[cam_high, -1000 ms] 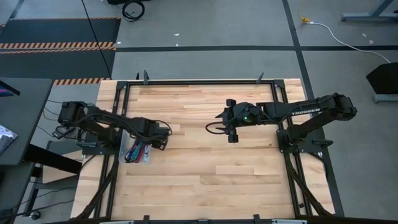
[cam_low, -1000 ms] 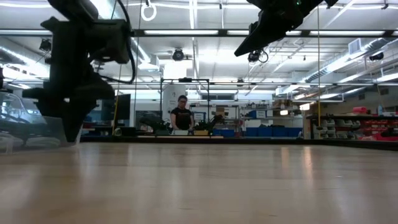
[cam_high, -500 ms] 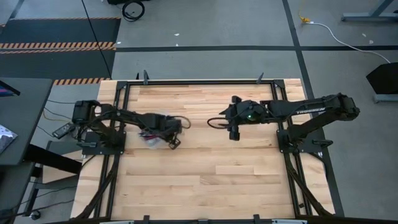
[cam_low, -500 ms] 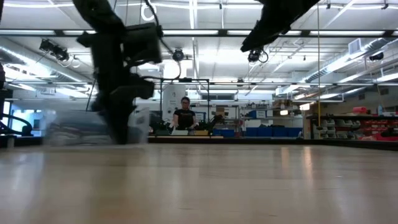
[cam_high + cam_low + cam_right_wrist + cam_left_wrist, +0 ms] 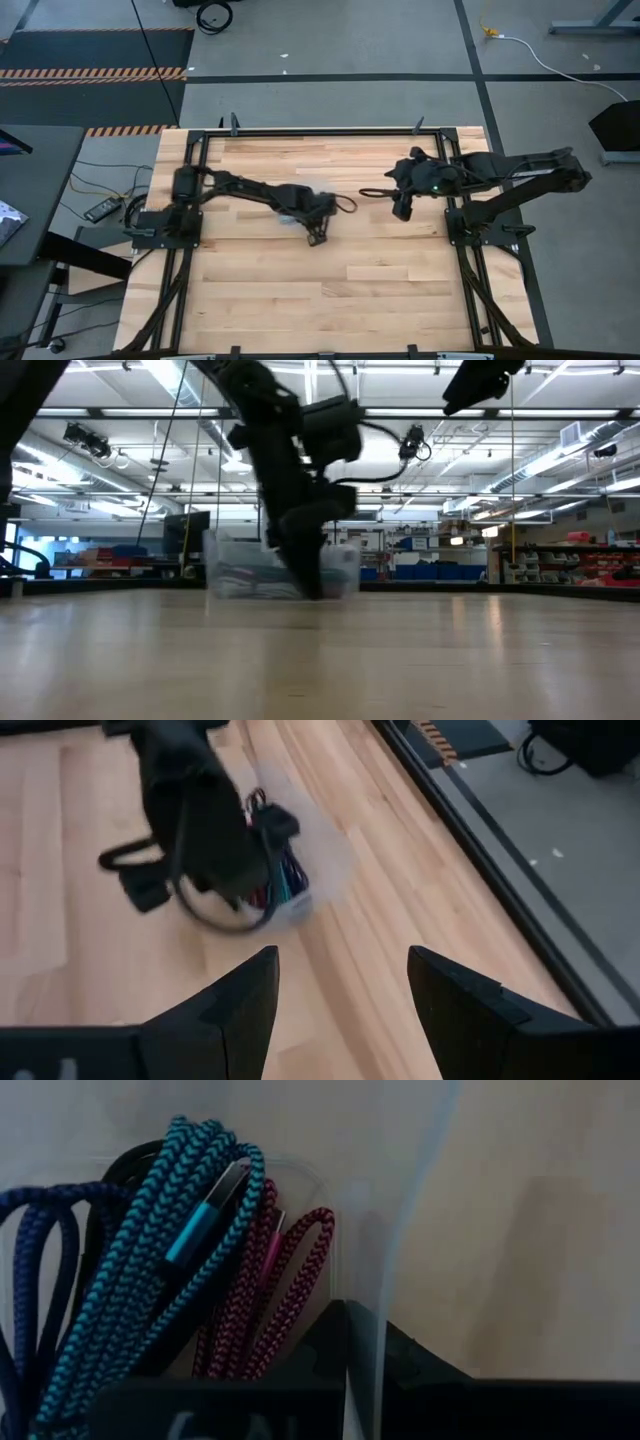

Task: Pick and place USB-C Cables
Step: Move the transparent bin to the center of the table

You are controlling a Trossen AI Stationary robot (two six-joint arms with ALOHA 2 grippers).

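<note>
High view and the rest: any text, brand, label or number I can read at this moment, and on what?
None reads in any view.
Right arm: its side lettering is too small and blurred.
Left wrist view: no print on the teal cable or the clear tub.

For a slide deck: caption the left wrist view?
Teal cable, maroon cable and dark blue cable bundled inside the clear tub, held by the left gripper.

Clear tub point(image 5: 280, 572) near counter point(image 5: 330, 290) middle, holding USB-C cables point(image 5: 150, 1270) bundled together inside. Left end effector point(image 5: 316, 222) at tub's wall, one finger inside tub. Right end effector point(image 5: 340, 982) raised above counter, right of tub, well apart, fingers spread.
</note>
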